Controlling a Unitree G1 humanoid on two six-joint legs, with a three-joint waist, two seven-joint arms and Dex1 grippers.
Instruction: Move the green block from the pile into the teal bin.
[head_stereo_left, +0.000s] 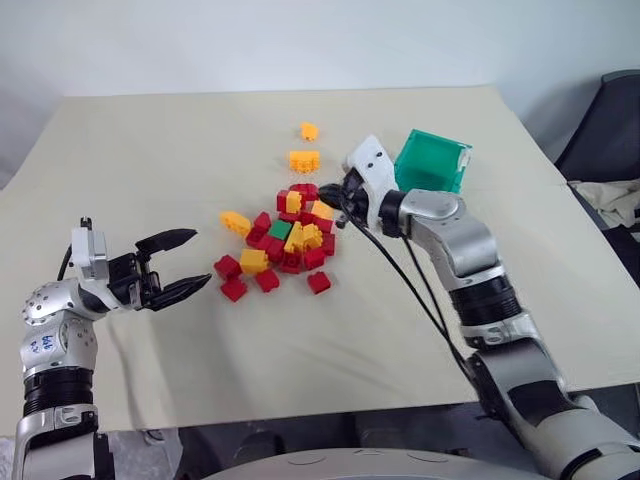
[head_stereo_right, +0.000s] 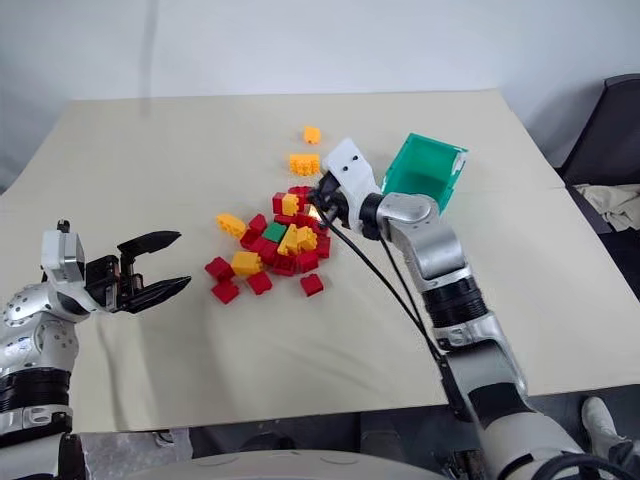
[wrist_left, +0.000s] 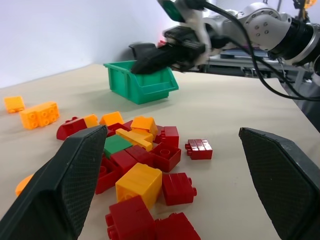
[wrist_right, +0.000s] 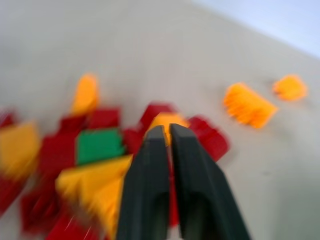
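Green block (wrist_right: 98, 145) blurred among bricks (wrist_right: 95, 185)

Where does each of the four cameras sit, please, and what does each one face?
Left eye view: on the head, looking down at the table, both arms showing.
Right eye view: beside it, same scene.
Left wrist view: behind the left gripper, open fingers framing the pile, the teal bin and the right gripper.
Right wrist view: behind nearly closed fingers, above the pile.
Shared by all four: the green block.
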